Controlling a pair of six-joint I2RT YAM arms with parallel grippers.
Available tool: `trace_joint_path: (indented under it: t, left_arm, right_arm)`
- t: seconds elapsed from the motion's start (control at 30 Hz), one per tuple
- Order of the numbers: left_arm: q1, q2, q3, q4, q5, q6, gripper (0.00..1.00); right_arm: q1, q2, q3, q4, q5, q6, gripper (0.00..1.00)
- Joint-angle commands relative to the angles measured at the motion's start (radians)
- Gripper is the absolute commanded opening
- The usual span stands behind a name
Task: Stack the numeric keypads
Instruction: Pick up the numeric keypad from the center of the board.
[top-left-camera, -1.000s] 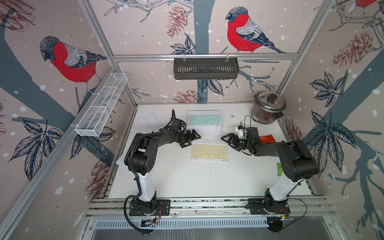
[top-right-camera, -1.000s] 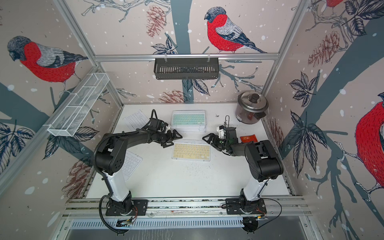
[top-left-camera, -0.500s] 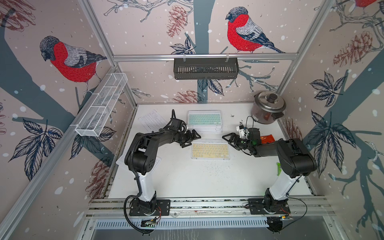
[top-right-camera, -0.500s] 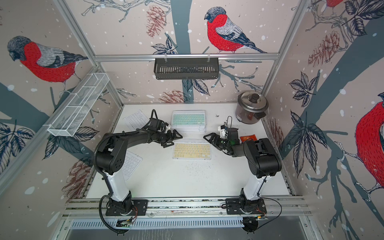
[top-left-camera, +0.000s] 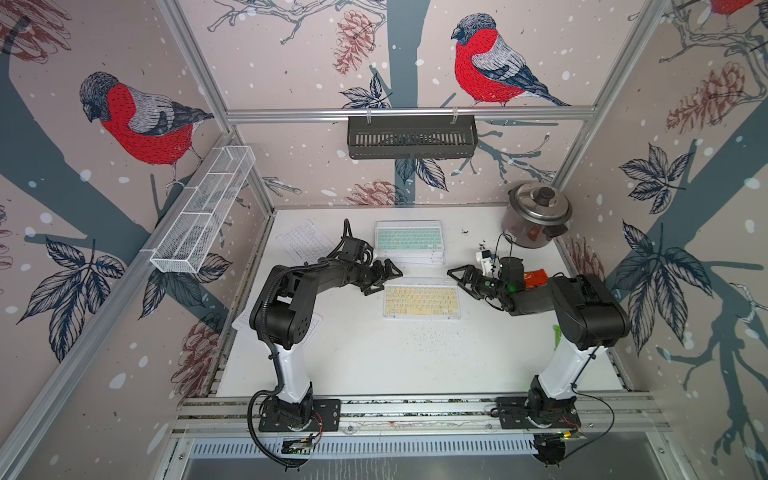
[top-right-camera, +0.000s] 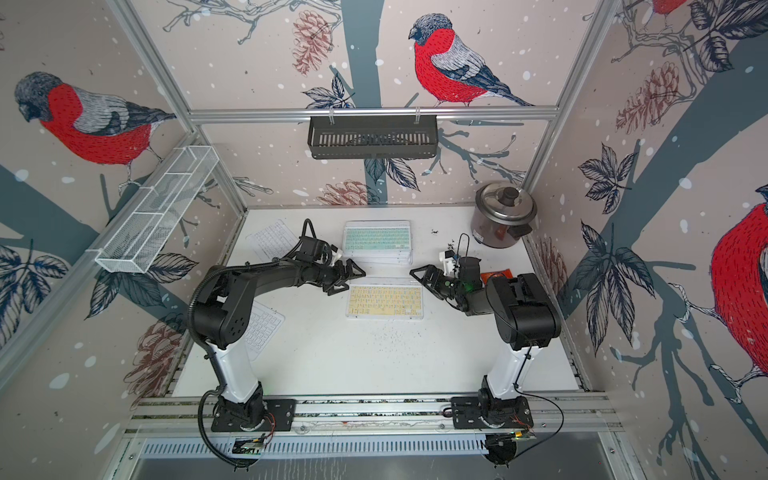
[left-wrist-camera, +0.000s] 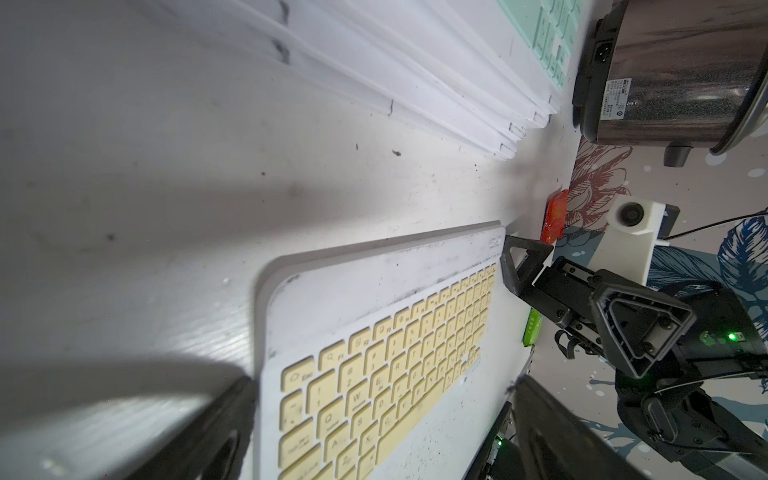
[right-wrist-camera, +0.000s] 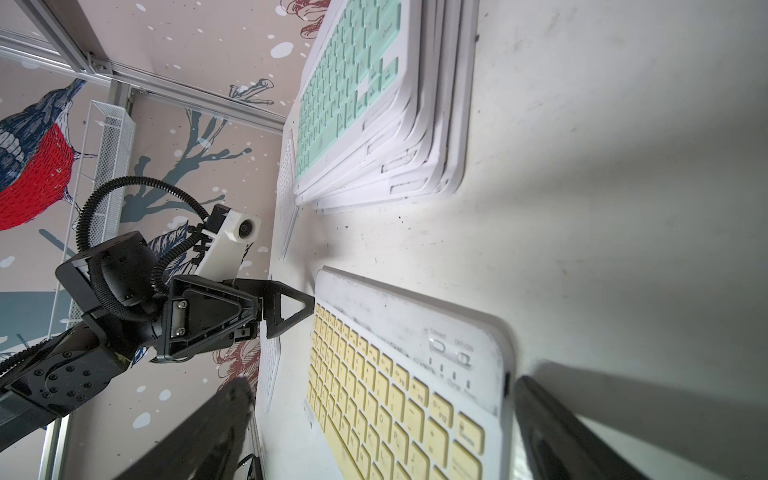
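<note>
A yellow-keyed keypad (top-left-camera: 422, 301) (top-right-camera: 384, 301) lies flat mid-table. My left gripper (top-left-camera: 384, 282) (top-right-camera: 347, 282) stands open at its left short end, and that end lies between the fingers in the left wrist view (left-wrist-camera: 382, 436). My right gripper (top-left-camera: 473, 291) (top-right-camera: 436, 289) stands open at the right short end, which it straddles in the right wrist view (right-wrist-camera: 382, 436). Behind lies a stack of keypads (top-left-camera: 409, 245) (top-right-camera: 376, 245) (right-wrist-camera: 365, 104) with a mint-green one on top. A white keypad (top-left-camera: 305, 241) lies at the back left. Another white keypad (top-right-camera: 264, 328) lies partly under my left arm.
A steel rice cooker (top-left-camera: 536, 216) stands at the back right. An orange packet (top-left-camera: 536, 276) and a green packet (top-left-camera: 557, 334) lie by my right arm. A black basket (top-left-camera: 411, 135) hangs on the back rail, and a white wire basket (top-left-camera: 203, 208) on the left wall.
My right gripper has shifted slightly toward the back. The left arm and the other keypads look unchanged, but the yellow-keyed one has shifted slightly to the right and back.
</note>
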Motion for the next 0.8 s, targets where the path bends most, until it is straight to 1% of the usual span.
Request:
trace_joint_path:
  t: [0.0, 0.17, 0.37, 0.5, 0.77]
  left_arm:
    - [0.001, 0.015, -0.014, -0.093, -0.080, 0.010, 0.97]
    - [0.002, 0.015, -0.014, -0.090, -0.079, 0.009, 0.96]
    - [0.002, 0.018, -0.014, -0.086, -0.076, 0.007, 0.96]
    - [0.002, 0.021, -0.015, -0.085, -0.075, 0.006, 0.96]
    - [0.001, 0.024, -0.018, -0.086, -0.077, 0.009, 0.96]
  right_arm:
    - [-0.006, 0.022, -0.014, -0.151, 0.089, 0.026, 1.00]
    - [-0.001, 0.027, -0.025, -0.097, 0.039, 0.063, 1.00]
    - [0.025, 0.009, -0.040, -0.064, 0.024, 0.074, 1.00]
    - [0.024, 0.020, -0.064, 0.045, -0.018, 0.125, 1.00]
    - [0.004, 0.052, -0.055, 0.075, -0.015, 0.129, 1.00]
